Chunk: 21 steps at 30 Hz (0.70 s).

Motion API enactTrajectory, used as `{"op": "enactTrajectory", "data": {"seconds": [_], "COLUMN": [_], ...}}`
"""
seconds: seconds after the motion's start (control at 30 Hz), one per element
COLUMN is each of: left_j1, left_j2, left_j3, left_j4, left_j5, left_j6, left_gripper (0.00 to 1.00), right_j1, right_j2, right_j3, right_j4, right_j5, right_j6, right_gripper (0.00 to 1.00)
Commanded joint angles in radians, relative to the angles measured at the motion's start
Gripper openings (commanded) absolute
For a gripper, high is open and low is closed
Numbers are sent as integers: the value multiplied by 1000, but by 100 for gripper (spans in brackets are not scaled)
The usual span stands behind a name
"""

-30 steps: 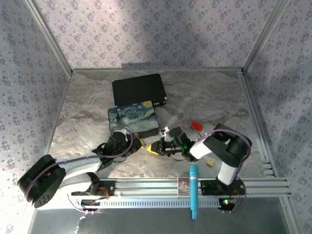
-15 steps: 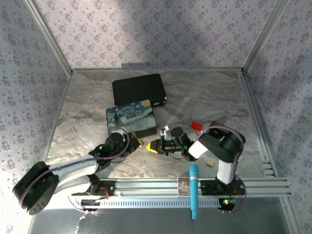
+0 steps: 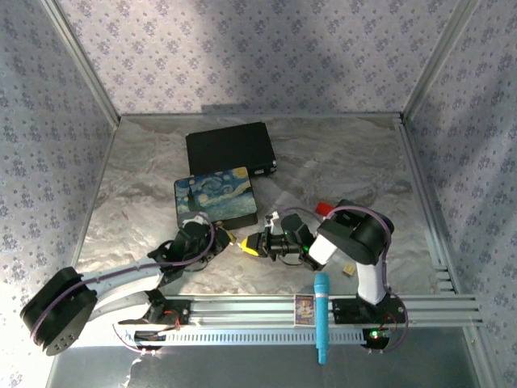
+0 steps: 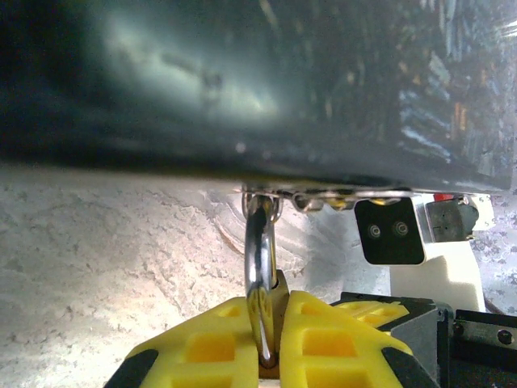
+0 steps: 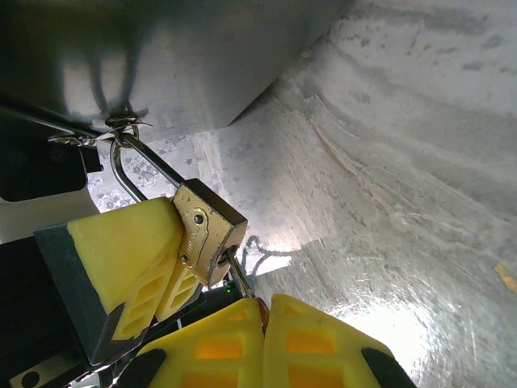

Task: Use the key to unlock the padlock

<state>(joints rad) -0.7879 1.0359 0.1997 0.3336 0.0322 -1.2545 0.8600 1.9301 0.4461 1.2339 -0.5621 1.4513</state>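
While the painted box (image 3: 216,198) has slid slightly leftward over the last second and the right arm (image 3: 355,236) has folded in nearer, the padlock (image 5: 208,234) hangs from the box's latch (image 5: 121,125) — shackle at the latch, body slanting down toward the right gripper (image 5: 265,319). Clamped tight on the padlock's shackle is the left gripper (image 4: 271,323); the right gripper is pinched shut on the key (image 5: 239,283) — its tip at the keyhole.
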Motion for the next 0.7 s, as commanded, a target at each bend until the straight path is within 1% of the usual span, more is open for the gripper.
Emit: {"op": "enactTrajectory", "data": {"seconds": [0.0,0.27,0.47,0.67], "left_j1": [-30,-37,-40,-49], "left_j2": [-13,-29,-66,-45], "left_j3": [17,18,23,31], "left_j4": [129,146,98,129], "left_j5": [77,98,51,71], "left_j6": [-43,-67,-73,-75], "left_gripper": [0,0,0,0], "right_j1": [1,-36,-13,-19], "right_j2": [19,44,71,75], "right_j3": [53,43,63,85], "right_j4": [99,137,150,150], "right_j5": [34,19,24,14], "right_j6": [14,16,23,26], "right_gripper": [0,0,0,0]}}
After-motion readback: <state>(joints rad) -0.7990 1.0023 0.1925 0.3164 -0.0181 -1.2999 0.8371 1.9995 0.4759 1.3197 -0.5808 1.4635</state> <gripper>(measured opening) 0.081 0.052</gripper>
